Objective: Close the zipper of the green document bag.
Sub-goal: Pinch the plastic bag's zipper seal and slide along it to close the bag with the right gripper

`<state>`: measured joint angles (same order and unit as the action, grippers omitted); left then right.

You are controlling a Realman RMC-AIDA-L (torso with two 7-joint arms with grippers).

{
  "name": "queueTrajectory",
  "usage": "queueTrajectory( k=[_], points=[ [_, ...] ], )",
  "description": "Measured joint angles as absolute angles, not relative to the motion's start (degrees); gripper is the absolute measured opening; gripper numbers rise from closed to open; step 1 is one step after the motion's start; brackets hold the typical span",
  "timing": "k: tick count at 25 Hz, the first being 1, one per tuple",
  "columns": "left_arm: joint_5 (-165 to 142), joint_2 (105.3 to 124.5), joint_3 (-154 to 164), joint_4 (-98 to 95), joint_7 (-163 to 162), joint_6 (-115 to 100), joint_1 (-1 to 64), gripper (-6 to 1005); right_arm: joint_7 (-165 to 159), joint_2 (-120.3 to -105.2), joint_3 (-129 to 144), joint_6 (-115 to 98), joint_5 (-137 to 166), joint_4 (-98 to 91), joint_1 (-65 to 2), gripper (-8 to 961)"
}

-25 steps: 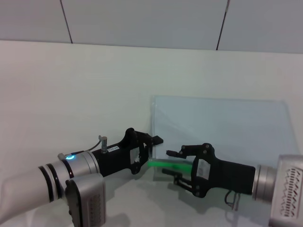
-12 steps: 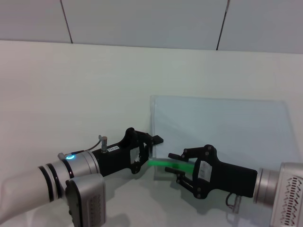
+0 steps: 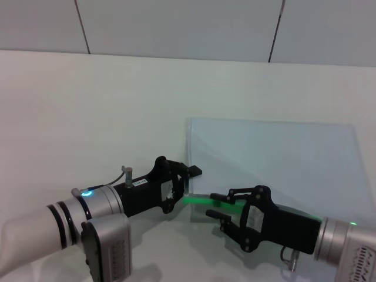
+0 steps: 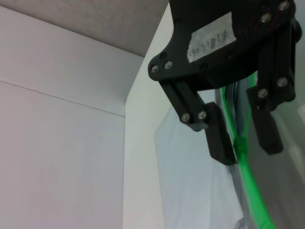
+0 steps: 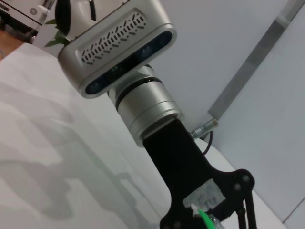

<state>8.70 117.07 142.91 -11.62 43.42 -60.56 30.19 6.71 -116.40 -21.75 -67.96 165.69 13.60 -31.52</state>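
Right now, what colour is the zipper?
Bright green zipper, clearest in the left wrist view.

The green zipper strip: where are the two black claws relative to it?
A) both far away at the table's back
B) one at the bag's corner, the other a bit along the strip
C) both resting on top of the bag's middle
B: the left gripper sits at the corner of the green document bag, and the right gripper is farther along the zipper.

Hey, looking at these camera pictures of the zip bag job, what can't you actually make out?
- Head view: the zipper past the right pincer, hidden by that arm.
- Head view: the green document bag, its near edge hidden behind both arms.
- Right wrist view: only the left pincer, cut off by the picture's edge.
- Left wrist view: the slider tab is too small to tell whether it is gripped.
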Motion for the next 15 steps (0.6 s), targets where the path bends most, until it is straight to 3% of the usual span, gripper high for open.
queueTrajectory(
  k=[15],
  points=[
    [8.7, 117.07, 142.9, -11.7, 43.9, -61.2, 30.0, 52, 16.6, -116.40, -25.8, -63.9, 165.7, 18.7, -28.4, 243]
  ],
)
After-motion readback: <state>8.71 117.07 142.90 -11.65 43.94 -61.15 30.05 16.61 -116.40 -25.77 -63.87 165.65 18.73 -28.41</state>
